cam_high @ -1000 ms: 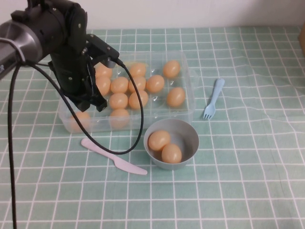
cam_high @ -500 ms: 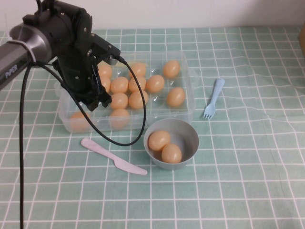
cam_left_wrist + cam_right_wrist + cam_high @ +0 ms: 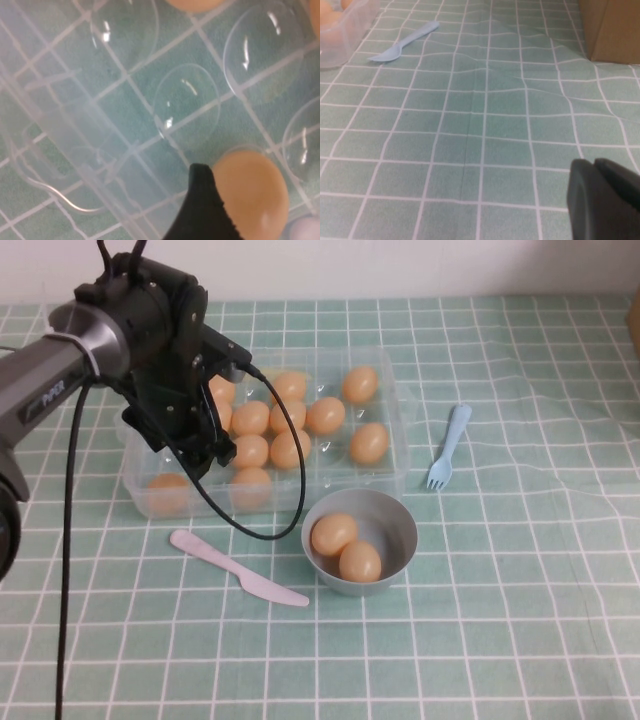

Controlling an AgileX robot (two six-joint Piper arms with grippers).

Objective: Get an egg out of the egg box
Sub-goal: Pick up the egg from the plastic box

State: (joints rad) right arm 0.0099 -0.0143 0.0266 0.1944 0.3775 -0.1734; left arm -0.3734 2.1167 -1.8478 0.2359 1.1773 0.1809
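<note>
Hovering low inside the large clear plastic egg box [image 3: 395, 455], the left gripper [image 3: 205, 452] stands over the box's front-left part, near the corner closest to the robot's left. From its wrist camera only one black finger [image 3: 200, 210] shows, with no partner pressed against it, so the jaws stand apart and grip nothing. A small smooth orange-tan egg [image 3: 250, 192] sits in its moulded cup right against that finger's side. Around it are several empty clear cups, with the box's wall and a loop handle close by.

From the raised camera, the dark left arm [image 3: 150, 350] reaches over the box's left half, its black cable [image 3: 270, 530] looping down across the front wall. About a dozen more eggs of the same kind fill the cups, mostly in the middle and towards the right.

Just in front of the box's right end stands a round grey bowl [image 3: 398, 515] with two eggs in it. A pale pink plastic knife [image 3: 238, 580] lies to the bowl's left, and a light blue plastic fork [image 3: 447, 448] lies right of the box, all on a green checked tablecloth [image 3: 520, 590].

The right gripper [image 3: 600, 200] appears only in its own wrist view, its fingers together and empty, over bare cloth with a brown cardboard box [image 3: 612, 27] nearby.
</note>
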